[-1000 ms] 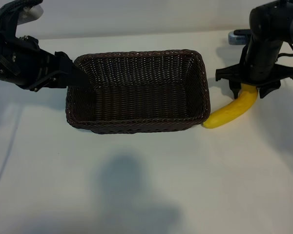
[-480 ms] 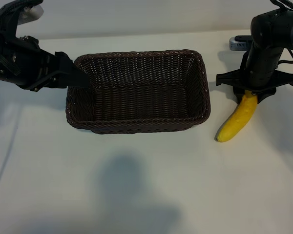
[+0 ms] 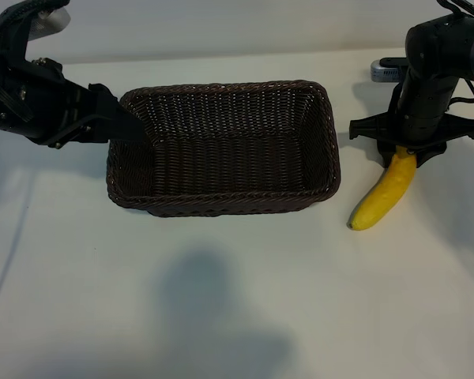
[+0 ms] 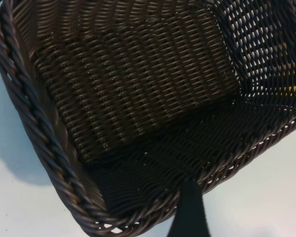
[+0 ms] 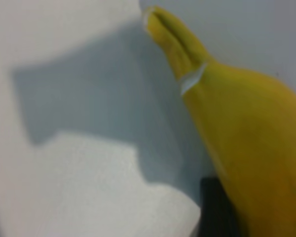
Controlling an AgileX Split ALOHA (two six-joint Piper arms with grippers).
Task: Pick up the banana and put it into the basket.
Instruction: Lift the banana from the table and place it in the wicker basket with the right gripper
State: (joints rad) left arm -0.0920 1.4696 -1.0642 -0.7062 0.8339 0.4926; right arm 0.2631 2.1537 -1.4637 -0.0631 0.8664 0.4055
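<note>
Change: a second earlier we saw the banana (image 3: pixel 385 192) lying with its far tip touching the lower right corner of the basket (image 3: pixel 221 148); by this moment it had swung clear, with bare surface (image 3: pixel 245 300) between that tip and the wicker.
Right tool then and now: a second before, it sat spread over the banana's upper end; now we found the right tool (image 3: pixel 404 148) narrowed onto that same end, jaws closed on the fruit near the stem.
What it meant: we judged the grasp made and the lift only begun or about to begin; nothing lay in the basket yet.
Banana location: outside the basket, just beside its right wall, under the right arm; whether its lower tip rested on the surface or hung just above it, we could not tell.
Long axis: it ran diagonally in the exterior view, from the gripped end at upper right down to the free tip at lower left, toward the basket's near corner.
Pointing: the gently curved body aimed its free blunt tip at the basket side, while the stem end sat in the tool; the right wrist view showed yellow skin on the right of the frame.
Left tool: we saw the left tool (image 3: pixel 110 120) held wide at the basket's left rim, one finger reaching over the edge, gripping nothing that we could make out.
</note>
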